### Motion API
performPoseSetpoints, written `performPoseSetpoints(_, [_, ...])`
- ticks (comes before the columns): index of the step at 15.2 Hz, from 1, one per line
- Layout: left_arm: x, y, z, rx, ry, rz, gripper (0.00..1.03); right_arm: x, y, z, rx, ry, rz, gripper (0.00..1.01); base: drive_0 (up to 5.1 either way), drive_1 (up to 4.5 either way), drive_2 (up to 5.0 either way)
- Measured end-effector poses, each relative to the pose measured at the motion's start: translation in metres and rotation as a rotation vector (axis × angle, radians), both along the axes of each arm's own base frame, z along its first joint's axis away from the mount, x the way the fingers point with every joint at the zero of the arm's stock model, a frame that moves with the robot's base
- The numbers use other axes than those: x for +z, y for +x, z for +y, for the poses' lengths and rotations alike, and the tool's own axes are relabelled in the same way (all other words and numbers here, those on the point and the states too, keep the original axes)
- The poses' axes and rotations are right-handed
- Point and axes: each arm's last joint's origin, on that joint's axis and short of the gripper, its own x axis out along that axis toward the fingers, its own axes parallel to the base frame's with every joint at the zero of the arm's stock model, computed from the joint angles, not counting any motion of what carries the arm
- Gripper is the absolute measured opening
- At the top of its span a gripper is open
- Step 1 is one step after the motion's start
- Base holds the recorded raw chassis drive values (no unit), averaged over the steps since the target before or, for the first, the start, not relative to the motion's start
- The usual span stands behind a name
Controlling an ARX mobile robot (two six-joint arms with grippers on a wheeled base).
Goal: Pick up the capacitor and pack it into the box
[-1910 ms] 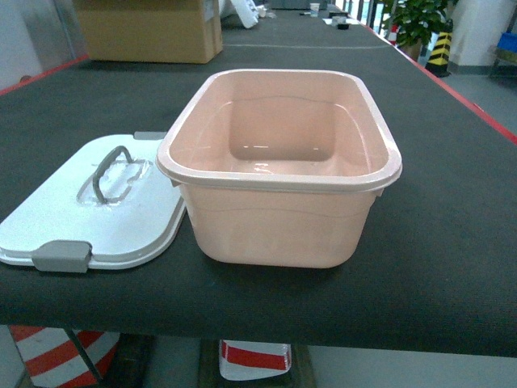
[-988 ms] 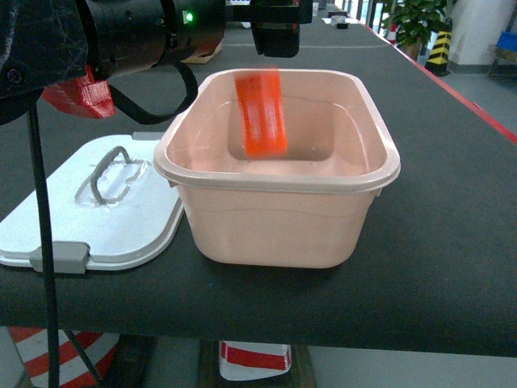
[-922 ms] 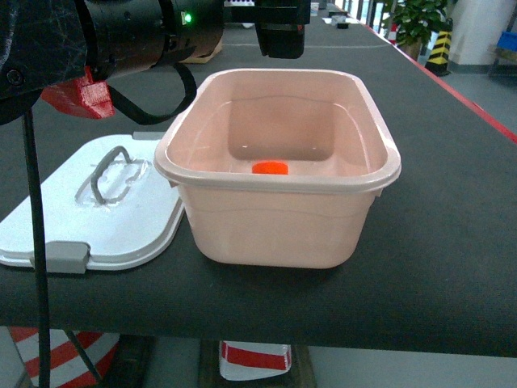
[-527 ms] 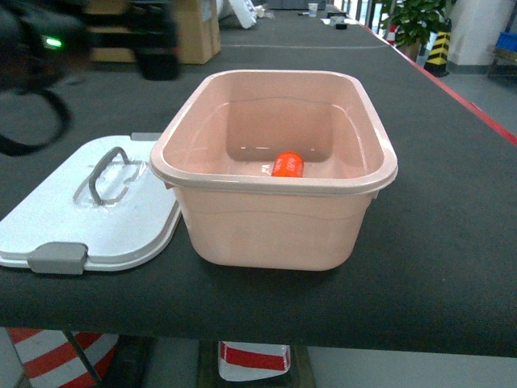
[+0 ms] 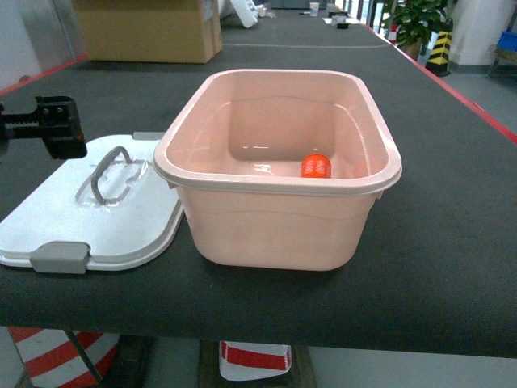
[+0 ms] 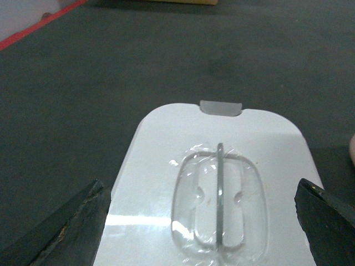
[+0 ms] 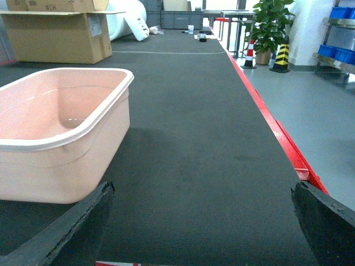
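Observation:
The pale peach-pink box (image 5: 275, 218) stands open in the middle of the black table. The small orange-red capacitor (image 5: 316, 166) lies on the box floor, right of centre near the back wall, free of any gripper. The box's white lid (image 5: 89, 210) with its grey latch lies flat to the left. My left gripper (image 6: 199, 191) hovers open over the lid's handle (image 6: 220, 199) and holds nothing; its black end shows at the head view's left edge (image 5: 52, 128). My right gripper (image 7: 201, 194) is open and empty, in front of the table's front edge, right of the box (image 7: 55, 127).
A brown cardboard carton (image 5: 149, 28) stands at the back left. The table's red edge (image 7: 277, 133) runs along the right side. A potted plant (image 5: 416, 20) and blue bins (image 7: 338, 11) lie beyond the table. A red-white striped cone (image 5: 56, 356) stands below the front edge.
The left gripper came over the box and let the capacitor fall in. The capacitor rolled right along the floor. The left arm then drew back left, over the lid.

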Motion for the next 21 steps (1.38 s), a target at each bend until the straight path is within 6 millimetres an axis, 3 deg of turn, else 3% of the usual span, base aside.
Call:
performPoseSetpoints(2, [-0.016, 0.027, -0.007, -0.059, 0.003, -0.024, 0.98, 0.000, 0.000, 0.000, 0.000, 0.000, 0.000, 0.98, 0.0, 0.00, 0.0])
performPoseSetpoints(5, [-0.072, 0.061, -0.013, -0.071, 0.007, 0.101, 0.98, 0.000, 0.000, 0.000, 0.000, 0.000, 0.000, 0.98, 0.0, 0.00, 0.0])
performPoseSetpoints(9, [-0.072, 0.070, -0.012, -0.071, 0.006, 0.102, 0.98, 0.000, 0.000, 0.000, 0.000, 0.000, 0.000, 0.98, 0.0, 0.00, 0.0])
performPoseSetpoints(12, [-0.088, 0.069, -0.008, -0.063, 0.004, 0.147, 0.98, 0.000, 0.000, 0.000, 0.000, 0.000, 0.000, 0.98, 0.0, 0.00, 0.0])
performPoseSetpoints(13, [-0.088, 0.069, -0.006, -0.063, 0.001, 0.148, 0.92, 0.000, 0.000, 0.000, 0.000, 0.000, 0.000, 0.98, 0.0, 0.00, 0.0])
performPoseSetpoints(15, [-0.088, 0.069, -0.004, -0.058, -0.003, 0.141, 0.67, 0.000, 0.000, 0.000, 0.000, 0.000, 0.000, 0.98, 0.0, 0.00, 0.0])
performPoseSetpoints(21, [-0.087, 0.070, -0.005, -0.066, -0.003, 0.135, 0.11, 0.000, 0.000, 0.000, 0.000, 0.000, 0.000, 0.98, 0.0, 0.00, 0.0])
